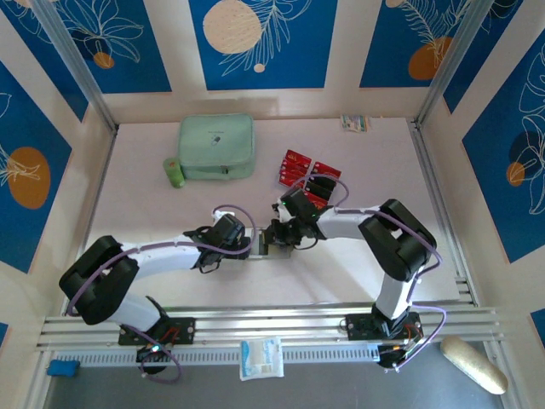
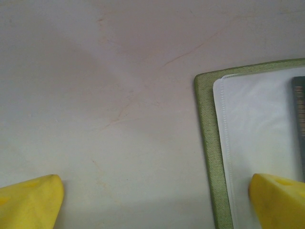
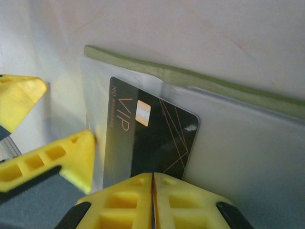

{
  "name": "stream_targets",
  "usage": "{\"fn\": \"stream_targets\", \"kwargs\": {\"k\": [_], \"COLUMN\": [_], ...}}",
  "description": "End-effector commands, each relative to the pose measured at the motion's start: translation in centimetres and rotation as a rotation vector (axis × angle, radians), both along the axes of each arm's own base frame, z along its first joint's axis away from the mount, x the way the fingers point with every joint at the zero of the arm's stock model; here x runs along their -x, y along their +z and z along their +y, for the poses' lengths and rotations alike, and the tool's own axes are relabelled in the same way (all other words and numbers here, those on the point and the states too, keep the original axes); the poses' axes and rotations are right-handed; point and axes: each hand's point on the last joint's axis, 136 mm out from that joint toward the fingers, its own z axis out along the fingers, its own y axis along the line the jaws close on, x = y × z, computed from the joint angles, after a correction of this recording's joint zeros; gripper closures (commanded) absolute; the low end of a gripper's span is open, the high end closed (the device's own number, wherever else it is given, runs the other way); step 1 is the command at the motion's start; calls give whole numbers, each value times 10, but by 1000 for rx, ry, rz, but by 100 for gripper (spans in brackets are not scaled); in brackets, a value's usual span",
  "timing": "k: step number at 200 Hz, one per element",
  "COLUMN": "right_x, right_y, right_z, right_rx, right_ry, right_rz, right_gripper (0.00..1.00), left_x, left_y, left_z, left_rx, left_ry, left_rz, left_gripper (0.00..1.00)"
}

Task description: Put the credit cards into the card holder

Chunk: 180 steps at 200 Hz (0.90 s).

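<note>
While both wrists crowd the middle of the table [image 1: 153,213] in the top view, the card holder [image 3: 190,78] between them is mostly covered by the arms, and just a pale sliver of it can be made out.

Right wrist view: the holder lies open, with its olive border along the far side and a clear pocket [image 3: 248,143] facing up. A black card [image 3: 147,138] marked VIP, with a chip patch and thin gold lines, lies on the holder near its end at picture left. The card's near edge is hidden behind the fingertips. Cannot tell whether it sits inside the pocket or on top of it.

Right gripper [image 3: 152,188]: jaws nearly closed with a small gap, tips at the card's near edge. Contact with the card cannot be made out.

Left gripper [image 2: 152,200]: jaws spread wide, holding nothing. One fingertip [image 2: 28,202] is over bare table and the other is over the holder's pocket; touching or hovering, cannot tell. The frame edge cuts off the holder here, and a dark strip of the card shows.

Red cards [image 1: 302,170]: a loose pile farther back, right of the mint case [image 1: 216,146] and apart from the holder. The count is unclear because the right wrist and its cable overlap the nearer ones.
</note>
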Motion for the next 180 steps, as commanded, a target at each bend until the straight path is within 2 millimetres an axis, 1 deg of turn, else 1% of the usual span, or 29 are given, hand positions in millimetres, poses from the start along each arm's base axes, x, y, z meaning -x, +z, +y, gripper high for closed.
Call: {"fn": "stream_targets", "kwargs": {"k": [1,21,35,55,89,116,144,159,180], "right_x": [6,8,9,9,8,6,3,1,0], "right_y": [-1,-4,-7,-6,1,15,28,29,26], "right_z": [13,18,19,21,24,26,22,19,16], "right_rx": [-1,0,1,-7,-22,-37,-27,-13,10], "right_ry": [51,55,53,54,58,69,71,71,72], "right_rz": [16,29,37,39,33,11,-28,-38,-41], "right_gripper": [88,89,89,89,89,89,88,88,88], "left_x": [-3,-5,-6,-5,-1,4,7,8,9], "left_y": [10,22,28,30,16,3,-7,-9,-10], "left_z": [0,-2,1,6,14,18,22,24,25], "left_rx": [24,43,47,45,16,-4,-23,-29,-32], "left_ry": [12,17,30,48,58,63,69,70,71], "left_rz": [-18,-42,-55,-58,-30,-7,10,13,11], "left_gripper": [0,0,0,0,0,0,0,0,0]}}
